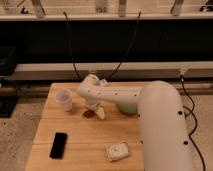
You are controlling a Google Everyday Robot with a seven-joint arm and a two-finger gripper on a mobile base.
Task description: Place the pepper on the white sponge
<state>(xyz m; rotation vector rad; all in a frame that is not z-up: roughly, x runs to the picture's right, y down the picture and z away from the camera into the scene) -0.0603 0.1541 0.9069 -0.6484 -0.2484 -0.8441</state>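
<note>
The pepper is a small dark red piece lying on the wooden table, left of centre. My gripper hangs at the end of the white arm, down at the table right beside the pepper and touching or nearly touching its right end. The white sponge lies flat near the table's front edge, well to the right of and in front of the pepper.
A white cup-like container stands at the table's back left, close to the pepper. A black phone-like rectangle lies at the front left. My large white arm body covers the table's right side. Black cables hang behind.
</note>
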